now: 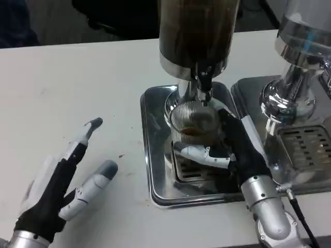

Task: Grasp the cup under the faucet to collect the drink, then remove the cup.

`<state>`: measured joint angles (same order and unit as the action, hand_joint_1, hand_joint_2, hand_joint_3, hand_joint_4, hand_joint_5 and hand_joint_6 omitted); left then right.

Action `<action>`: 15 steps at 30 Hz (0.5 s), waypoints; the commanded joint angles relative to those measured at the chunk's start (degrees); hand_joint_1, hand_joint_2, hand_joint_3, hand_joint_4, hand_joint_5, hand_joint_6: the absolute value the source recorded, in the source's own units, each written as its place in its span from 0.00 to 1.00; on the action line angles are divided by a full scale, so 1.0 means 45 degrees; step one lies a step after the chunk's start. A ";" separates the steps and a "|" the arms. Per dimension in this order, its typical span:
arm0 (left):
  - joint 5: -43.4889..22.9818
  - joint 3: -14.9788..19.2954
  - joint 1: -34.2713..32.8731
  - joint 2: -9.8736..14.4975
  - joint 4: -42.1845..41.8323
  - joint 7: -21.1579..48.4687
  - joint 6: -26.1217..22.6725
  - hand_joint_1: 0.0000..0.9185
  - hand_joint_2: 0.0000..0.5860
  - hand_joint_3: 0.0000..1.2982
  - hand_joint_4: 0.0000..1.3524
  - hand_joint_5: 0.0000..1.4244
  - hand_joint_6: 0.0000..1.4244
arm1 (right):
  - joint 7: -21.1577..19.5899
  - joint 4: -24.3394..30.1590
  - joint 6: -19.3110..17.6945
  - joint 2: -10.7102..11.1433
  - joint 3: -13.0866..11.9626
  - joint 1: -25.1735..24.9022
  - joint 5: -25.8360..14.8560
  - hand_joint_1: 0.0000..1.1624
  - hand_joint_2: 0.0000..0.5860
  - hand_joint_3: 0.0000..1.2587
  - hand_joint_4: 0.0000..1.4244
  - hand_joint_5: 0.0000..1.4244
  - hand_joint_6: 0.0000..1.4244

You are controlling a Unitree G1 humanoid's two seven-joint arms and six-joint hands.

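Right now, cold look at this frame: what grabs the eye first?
The right hand wrapped around a ribbed glass cup under the faucet of a dark drink dispenser, on a steel drip tray. A little brown drink sits in the cup. The left hand hovers, fingers spread, over the white table.

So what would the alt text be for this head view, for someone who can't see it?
The robot's right hand grips a ribbed glass cup holding a little dark drink under the faucet of a dispenser on a metal tray. Its left hand hovers open over the white table.
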<state>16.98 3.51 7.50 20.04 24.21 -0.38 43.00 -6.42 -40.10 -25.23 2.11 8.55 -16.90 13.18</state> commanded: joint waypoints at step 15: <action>-0.0390 -0.0142 0.0219 0.0211 -0.0149 0.0117 0.0071 0.00 0.27 0.05 0.00 0.02 0.00 | -0.1526 -0.0505 -0.0456 -0.0437 -0.0125 0.0025 0.0275 0.96 0.26 0.47 0.45 0.48 0.52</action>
<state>15.71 3.38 8.37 20.27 24.07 -0.31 43.00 -12.42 -42.35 -26.66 0.34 8.39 -17.32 14.36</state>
